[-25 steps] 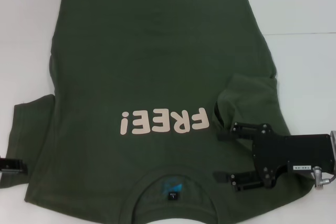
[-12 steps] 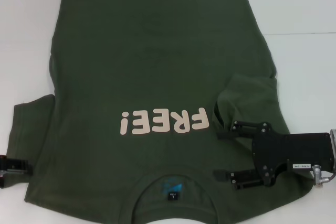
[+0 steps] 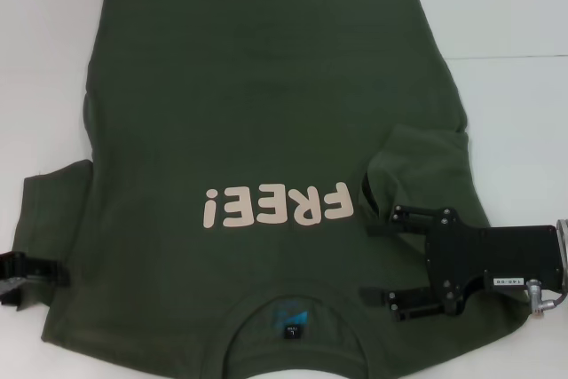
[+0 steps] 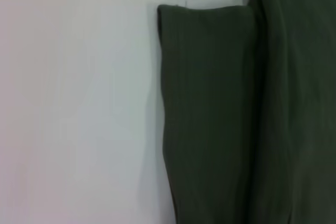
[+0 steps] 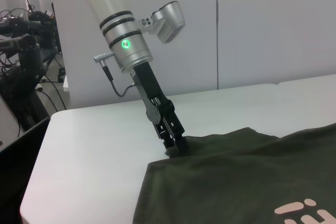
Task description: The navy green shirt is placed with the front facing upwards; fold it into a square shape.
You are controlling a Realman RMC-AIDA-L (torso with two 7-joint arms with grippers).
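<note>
The navy green shirt (image 3: pixel 266 130) lies spread front-up on the white table (image 3: pixel 515 6), collar toward the robot, so the pale pink "FREE!" lettering (image 3: pixel 277 206) reads upside down in the head view. The small black neck label (image 3: pixel 293 332) shows inside the collar at the near edge. The sleeve on the robot's right (image 3: pixel 422 170) is already turned inward onto the body of the garment, forming a raised fold. The right gripper (image 3: pixel 373 259) is positioned well above the shirt just beside that folded sleeve, near the right shoulder, its two black fingers spread well apart with only flat cloth between them; it has hold of nothing. The left gripper (image 5: pixel 173 148) is at the outer edge of the left sleeve (image 3: pixel 53 219), which lies flat and extended on the table. Seen from the right wrist camera, its fingertips are down at the sleeve's hem, touching the fabric edge; whether they are closed on the cloth cannot be told. The left wrist view shows the left sleeve's hem and the table beside it.
</note>
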